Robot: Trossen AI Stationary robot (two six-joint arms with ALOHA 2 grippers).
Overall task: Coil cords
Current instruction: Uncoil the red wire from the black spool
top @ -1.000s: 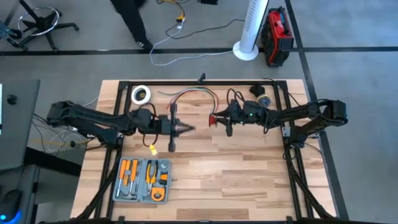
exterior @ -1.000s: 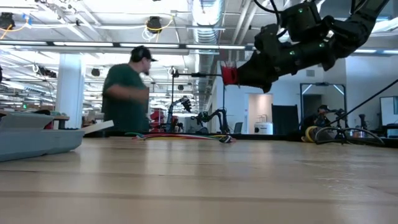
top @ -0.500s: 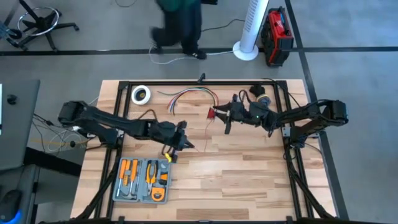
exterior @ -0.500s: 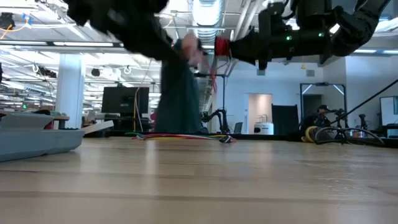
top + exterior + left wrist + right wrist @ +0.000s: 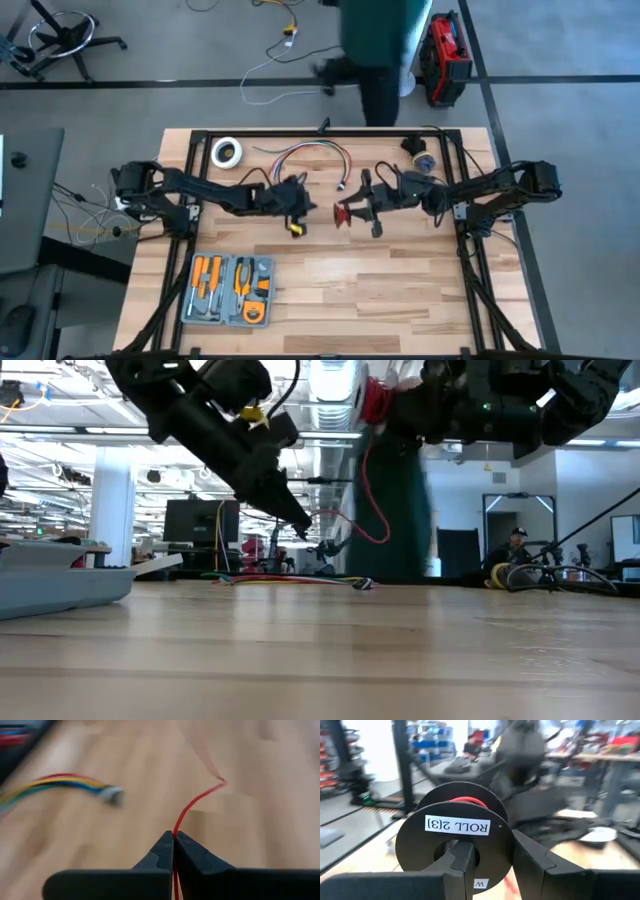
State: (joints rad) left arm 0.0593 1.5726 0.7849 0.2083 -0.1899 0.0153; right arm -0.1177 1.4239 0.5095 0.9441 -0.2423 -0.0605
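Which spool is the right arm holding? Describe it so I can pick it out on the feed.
Look above the middle of the wooden table, where both arms meet. The right gripper is shut on a black spool wound with thin red wire. Its flange carries a white label reading ROLL 2(3), and the wire runs to the left gripper.

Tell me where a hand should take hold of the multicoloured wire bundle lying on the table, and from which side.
Grip the multicoloured wire bundle at the top of its arch, coming straight down from above. It lies flat on the table, so no side offers a hold, and there the strands run together. Both hands are busy: the left hand pinches the red wire, the right hand the spool.
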